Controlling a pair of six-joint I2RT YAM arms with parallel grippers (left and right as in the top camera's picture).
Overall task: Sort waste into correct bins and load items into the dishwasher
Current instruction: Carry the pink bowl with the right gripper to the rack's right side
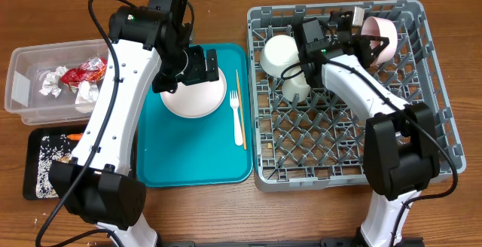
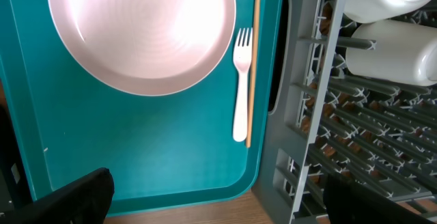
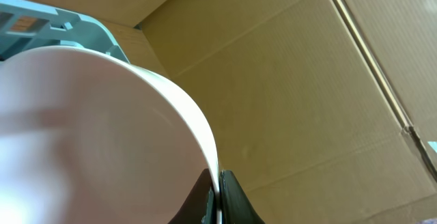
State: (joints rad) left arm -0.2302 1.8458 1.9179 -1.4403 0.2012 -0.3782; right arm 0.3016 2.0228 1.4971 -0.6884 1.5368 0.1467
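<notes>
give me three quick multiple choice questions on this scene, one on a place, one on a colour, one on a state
1. Where does the white fork lie?
A. in the grey rack
B. on the teal tray
C. on the bare table

2. What colour is the wrapper in the clear tub?
A. red
B. blue
C. green

3. How do the right fingers stand?
A. wide open above the tray
B. shut on the rim of the pink bowl
C. shut on the fork

Answers:
1 B, the fork lies on the tray beside the chopstick.
2 A, it shines red among the white napkins.
3 B, the right wrist view shows them pinching the rim.
</notes>
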